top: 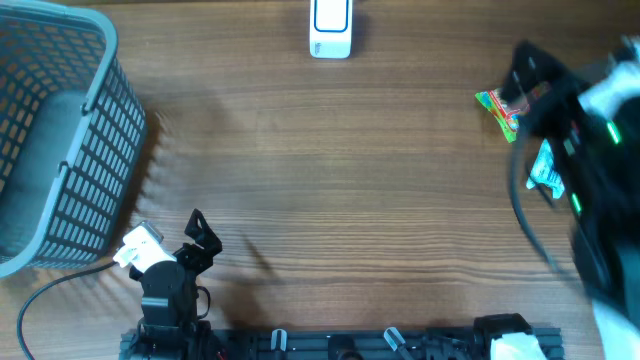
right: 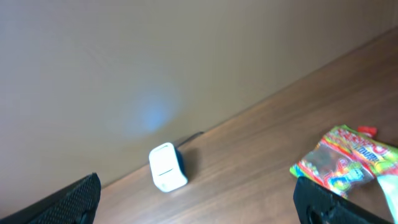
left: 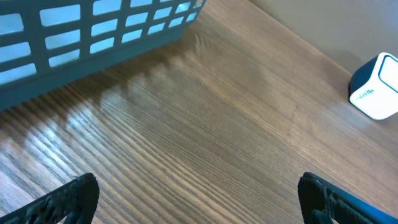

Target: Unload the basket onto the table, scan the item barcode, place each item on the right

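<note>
The white barcode scanner (top: 331,28) stands at the table's far edge, middle; it also shows in the right wrist view as the scanner (right: 166,167) and in the left wrist view as the scanner (left: 376,87). A colourful snack packet (top: 500,108) lies flat on the table at the right, seen again as the packet (right: 345,162). My right gripper (top: 515,85) hovers open beside and above it, blurred, holding nothing; its jaws (right: 199,205) stand wide. My left gripper (top: 200,235) rests open near the front left, with bare wood between its fingers (left: 71,199).
A grey mesh basket (top: 95,120) fills the far left, its wall (left: 93,31) close ahead of the left gripper. A teal-and-white packet (top: 545,165) lies under the right arm. A cable (top: 40,295) runs by the basket's front.
</note>
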You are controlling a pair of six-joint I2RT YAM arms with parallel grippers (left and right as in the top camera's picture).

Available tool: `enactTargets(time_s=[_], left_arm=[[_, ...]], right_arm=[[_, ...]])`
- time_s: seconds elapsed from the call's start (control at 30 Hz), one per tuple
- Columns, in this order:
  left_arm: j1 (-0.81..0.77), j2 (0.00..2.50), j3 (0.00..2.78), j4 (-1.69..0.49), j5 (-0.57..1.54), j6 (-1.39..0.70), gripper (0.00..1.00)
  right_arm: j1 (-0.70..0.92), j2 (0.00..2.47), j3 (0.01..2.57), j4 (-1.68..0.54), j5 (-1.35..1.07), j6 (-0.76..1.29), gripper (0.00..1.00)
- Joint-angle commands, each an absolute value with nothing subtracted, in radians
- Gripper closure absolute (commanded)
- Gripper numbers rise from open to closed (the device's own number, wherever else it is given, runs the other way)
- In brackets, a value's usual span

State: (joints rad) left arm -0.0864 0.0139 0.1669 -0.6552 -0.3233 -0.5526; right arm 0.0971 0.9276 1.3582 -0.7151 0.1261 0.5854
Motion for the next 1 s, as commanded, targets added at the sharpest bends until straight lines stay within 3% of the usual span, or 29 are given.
enactTargets(time_s=[0.0, 0.23, 0.53, 0.73, 0.97], left_arm=[[-0.083, 0.007, 0.167, -0.656, -0.322, -0.558, 0.0], [-0.083, 0.007, 0.167, -0.656, -0.322, -0.558, 0.0], [-0.083, 0.007, 0.168, -0.656, -0.322, -0.558, 0.0], [-0.083, 0.007, 0.168, -0.656, -0.322, -0.558, 0.0], [-0.083, 0.007, 0.168, -0.656, -0.322, -0.558, 0.0]], right_arm=[[0.101, 0.759, 1.368, -0.835, 0.121, 0.639, 0.0], [0.101, 0.583, 1.368, -1.168, 0.157, 0.64, 0.0], [0.101, 0.567, 1.366, -1.359, 0.202, 0.561, 0.0], [0.101, 0.561, 1.337, -1.249, 0.201, 0.396, 0.0], [0.101, 0.408, 1.082, -0.839, 0.091, 0.192, 0.0]])
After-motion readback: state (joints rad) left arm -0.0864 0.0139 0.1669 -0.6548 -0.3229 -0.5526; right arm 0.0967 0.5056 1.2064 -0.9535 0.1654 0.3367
